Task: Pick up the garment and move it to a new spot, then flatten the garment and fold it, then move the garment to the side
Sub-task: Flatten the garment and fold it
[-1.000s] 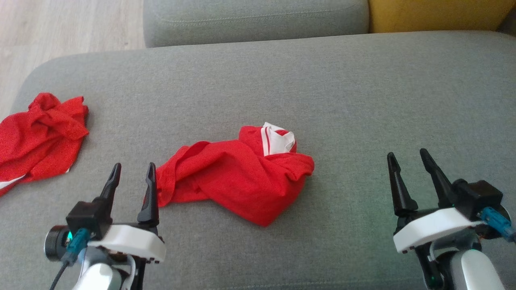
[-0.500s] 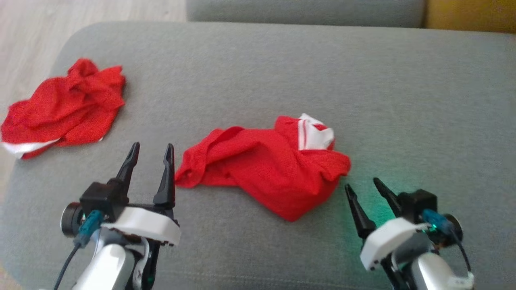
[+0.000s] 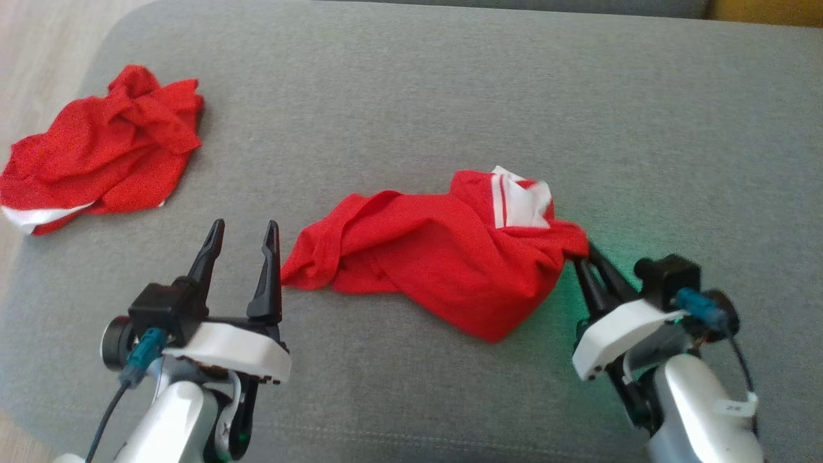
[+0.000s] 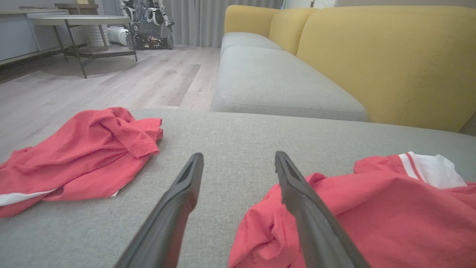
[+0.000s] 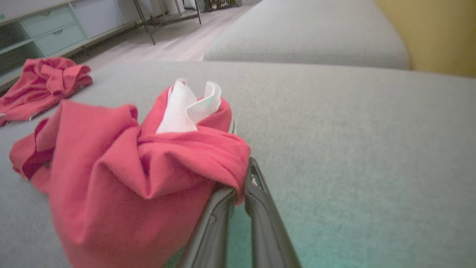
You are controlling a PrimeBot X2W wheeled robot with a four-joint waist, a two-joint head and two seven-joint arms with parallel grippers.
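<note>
Cloth, soft and light: the crumpled red knit garment [image 3: 437, 270] lies heaped in the middle of the grey fabric sofa cushion [image 3: 450, 96]. It will probably sag, stretch and fall open once lifted rather than keep any shape. It is not fragile; the risk is a thin pinch slipping out.

The right gripper [image 3: 582, 257] has its two dark fingers pressed together on a fold at the garment's right edge, just below the white striped collar [image 3: 524, 204]. The left gripper [image 3: 245, 225] stands with fingers apart and empty, just beside the garment's left end. A hem or seam there would make a sound second hold for spreading.

The right wrist view shows the red fold caught between the fingertips — in the head view that contact is harder to read. The left wrist view adds the yellow upholstered sofa back [image 4: 390, 63] and gives a low look at a second crumpled red cloth [image 4: 74, 149], which lies well apart to the left.
</note>
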